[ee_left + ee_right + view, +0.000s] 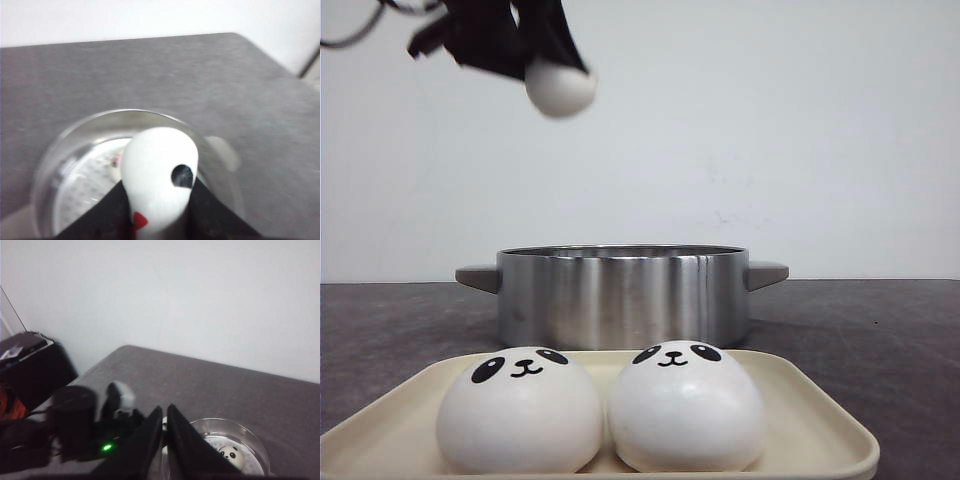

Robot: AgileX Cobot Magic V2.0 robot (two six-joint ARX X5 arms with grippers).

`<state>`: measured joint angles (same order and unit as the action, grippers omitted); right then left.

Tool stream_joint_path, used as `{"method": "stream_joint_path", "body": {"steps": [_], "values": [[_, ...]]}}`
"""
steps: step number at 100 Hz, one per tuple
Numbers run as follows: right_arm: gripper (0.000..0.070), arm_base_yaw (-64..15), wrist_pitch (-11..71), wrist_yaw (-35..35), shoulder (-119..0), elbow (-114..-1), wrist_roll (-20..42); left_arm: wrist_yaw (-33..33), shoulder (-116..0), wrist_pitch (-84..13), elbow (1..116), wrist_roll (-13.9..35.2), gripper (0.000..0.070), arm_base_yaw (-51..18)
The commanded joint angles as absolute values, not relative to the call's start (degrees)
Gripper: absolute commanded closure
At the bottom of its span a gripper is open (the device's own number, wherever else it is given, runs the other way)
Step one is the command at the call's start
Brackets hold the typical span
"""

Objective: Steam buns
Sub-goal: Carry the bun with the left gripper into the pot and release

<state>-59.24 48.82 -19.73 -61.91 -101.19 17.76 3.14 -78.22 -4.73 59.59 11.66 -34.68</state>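
**Bun held over pot by left arm**

A white panda bun [157,175] is pinched between the left gripper [159,210] fingers, squeezed oblong, and is held high above the steel pot [620,295]. One bun [228,454] is seen lying inside the pot on the perforated steamer plate [82,182]. Two more buns [520,410] [685,405] are sat side by side, touching, on the cream tray [820,415] in front of the pot. The right gripper [165,415] is seen with fingers nearly together, nothing between them

The left gripper [558,75] is blurred and cut off by the front view's top edge. The tray [815,420] runs off the bottom edge, and the pot [620,295] wall hides its inside.
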Motion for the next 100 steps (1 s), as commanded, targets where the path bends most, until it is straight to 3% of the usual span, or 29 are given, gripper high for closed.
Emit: {"method": "stream_joint_path", "body": {"steps": [1, 32, 40, 54, 61, 94, 100], "values": [[0.0691, -59.88, 48.53, -19.97, -63.07, -102.19, 16.93, 3.27, -83.40, -4.71, 62.41, 9.93, 0.0697, -33.91], [0.0691, -59.88, 48.51, -19.99, -64.40, -102.19, 17.15, 3.18, -103.13, -10.98, 75.68, 10.11, 0.0690, -30.37], [0.0691, -59.88, 48.58, -19.97, -64.29, -102.19, 17.12, 3.18, -105.36, -11.53, 77.28, 10.22, 0.0596, -29.91], [0.0691, -59.88, 50.22, -19.97, -63.90, -102.19, 17.15, 3.20, -106.39, -11.38, 77.49, 11.60, 0.0294, -29.58], [0.0691, -59.88, 51.83, -19.97, -63.92, -102.19, 17.19, 3.18, -106.39, -11.77, 77.49, 11.62, 0.0218, -29.58], [0.0691, -59.86, 65.06, -21.52, -63.99, -101.93, 19.31, 1.50, -106.21, -19.90, 77.54, 12.43, 0.0209, -29.58], [0.0691, -59.86, 67.18, -23.29, -64.01, -101.34, 19.77, 1.50, -105.80, -20.78, 77.60, 13.32, 0.0169, -29.58]]}}
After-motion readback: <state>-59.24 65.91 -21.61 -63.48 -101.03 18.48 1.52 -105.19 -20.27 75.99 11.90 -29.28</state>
